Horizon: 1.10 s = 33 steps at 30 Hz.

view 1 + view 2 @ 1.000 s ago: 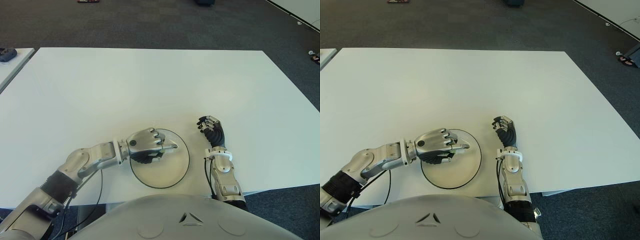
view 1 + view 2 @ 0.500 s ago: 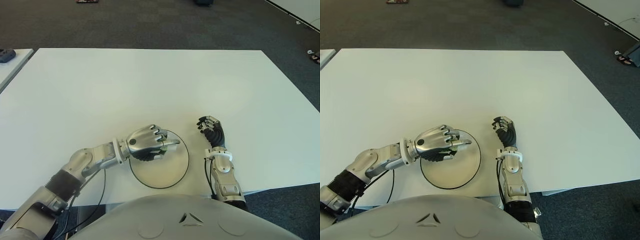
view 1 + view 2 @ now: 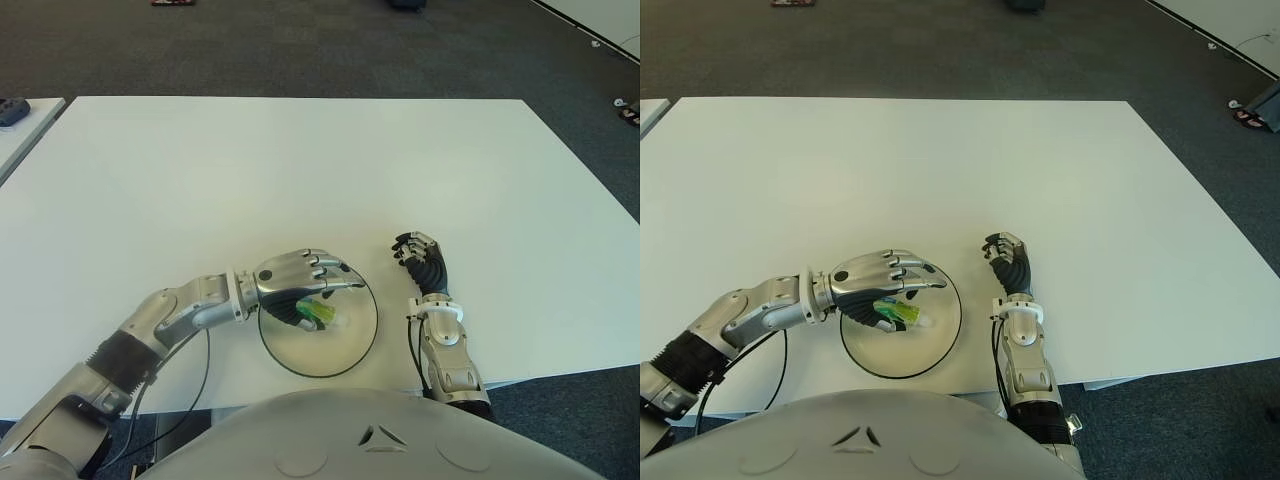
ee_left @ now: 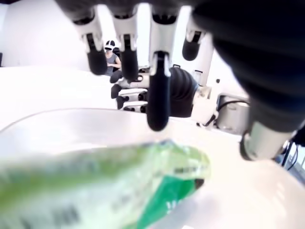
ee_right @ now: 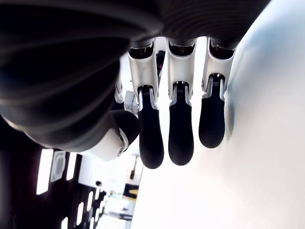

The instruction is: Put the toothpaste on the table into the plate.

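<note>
My left hand (image 3: 300, 283) is over the far-left part of the plate (image 3: 362, 335), fingers spread and lifted off the toothpaste (image 3: 317, 312). The green tube lies inside the plate, under my palm and fingertips, one end poking out toward the plate's middle. In the left wrist view the fingertips (image 4: 158, 107) hang above the tube (image 4: 143, 191) with a clear gap, nothing pinched. So I judge the drop as made: toothpaste is in the plate, hand holds nothing.

What's left, by my read: pull the left hand clear of the plate without nudging the tube. Otherwise the task looks basically finished.

My right hand (image 3: 423, 262) shows just to the right of the plate, on the white table (image 3: 300, 170). Fingers loosely curled, gripping nothing; the right wrist view shows the fingertips (image 5: 181, 138) hanging next to the table surface with nothing between them and the thumb.

Hard to make out:
- Part of the tube is hidden under my left palm in both eye views, so I can't tell its full length or whether its far end leans on the plate rim.
- Can't tell if the tube lies flat or is propped a bit; the wrist view shows it blurred and cut off at the frame edge.
- Can't tell if the thumb of my left hand touches the plate.
- Whether my right hand actually touches the table isn't certain from the eye views.
</note>
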Each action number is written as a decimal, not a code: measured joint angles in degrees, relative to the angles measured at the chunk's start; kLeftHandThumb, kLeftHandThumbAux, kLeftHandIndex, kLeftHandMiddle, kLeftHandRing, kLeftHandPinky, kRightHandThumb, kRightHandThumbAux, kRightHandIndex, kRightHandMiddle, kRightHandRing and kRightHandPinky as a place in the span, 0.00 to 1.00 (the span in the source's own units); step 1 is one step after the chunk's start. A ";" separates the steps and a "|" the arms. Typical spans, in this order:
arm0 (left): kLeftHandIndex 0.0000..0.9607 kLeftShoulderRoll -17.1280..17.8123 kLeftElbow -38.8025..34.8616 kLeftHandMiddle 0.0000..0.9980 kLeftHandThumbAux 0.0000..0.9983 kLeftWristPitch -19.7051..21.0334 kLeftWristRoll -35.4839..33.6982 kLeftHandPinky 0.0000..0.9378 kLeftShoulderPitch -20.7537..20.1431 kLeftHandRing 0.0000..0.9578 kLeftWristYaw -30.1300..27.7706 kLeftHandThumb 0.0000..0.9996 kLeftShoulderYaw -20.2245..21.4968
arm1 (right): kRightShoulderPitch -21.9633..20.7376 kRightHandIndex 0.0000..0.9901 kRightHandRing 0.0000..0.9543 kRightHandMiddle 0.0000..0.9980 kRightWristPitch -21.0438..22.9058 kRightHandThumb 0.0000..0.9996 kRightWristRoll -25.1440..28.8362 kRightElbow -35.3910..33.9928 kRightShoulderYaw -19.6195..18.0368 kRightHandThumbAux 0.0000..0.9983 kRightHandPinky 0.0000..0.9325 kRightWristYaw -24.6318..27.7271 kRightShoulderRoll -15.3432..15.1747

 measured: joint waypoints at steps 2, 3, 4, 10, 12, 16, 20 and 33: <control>0.00 -0.17 0.04 0.00 0.38 -0.02 -1.84 0.00 0.21 0.00 -0.54 0.24 0.44 | 0.00 0.43 0.57 0.54 -0.10 0.71 0.04 0.08 -0.02 0.73 0.59 0.00 0.01; 0.00 -0.26 0.08 0.00 0.36 -0.06 -2.72 0.00 0.29 0.00 -0.71 0.24 0.63 | 0.00 0.43 0.57 0.54 -0.12 0.71 0.07 0.11 -0.03 0.73 0.59 0.00 0.02; 0.00 -0.35 0.13 0.00 0.34 -0.17 -3.31 0.00 0.32 0.00 -0.77 0.25 0.74 | 0.00 0.43 0.57 0.54 -0.13 0.71 0.09 0.14 -0.04 0.73 0.59 0.00 0.03; 0.00 -1.11 0.64 0.00 0.29 -1.73 -4.80 0.00 0.35 0.00 -0.80 0.26 1.21 | -0.02 0.43 0.57 0.54 -0.16 0.71 0.11 0.23 -0.05 0.73 0.59 0.00 0.08; 0.00 -1.37 1.09 0.00 0.28 -2.43 -4.80 0.00 0.29 0.00 -0.78 0.25 1.39 | -0.08 0.43 0.57 0.54 -0.22 0.71 0.11 0.31 -0.05 0.73 0.59 0.00 0.10; 0.00 -2.34 2.56 0.00 0.26 -4.04 -4.03 0.00 -0.07 0.00 0.04 0.24 2.10 | -0.11 0.43 0.57 0.54 -0.34 0.71 0.15 0.38 -0.08 0.73 0.60 0.00 0.09; 0.00 -2.98 3.34 0.00 0.25 -5.37 -3.51 0.00 -0.39 0.00 0.92 0.23 2.96 | -0.11 0.43 0.57 0.54 -0.40 0.71 0.18 0.40 -0.12 0.73 0.59 0.00 0.09; 0.00 -3.90 9.97 0.00 0.31 -5.29 -5.54 0.00 -7.31 0.00 2.32 0.19 8.95 | -0.17 0.43 0.57 0.54 -0.42 0.71 0.17 0.49 -0.17 0.73 0.60 -0.08 0.34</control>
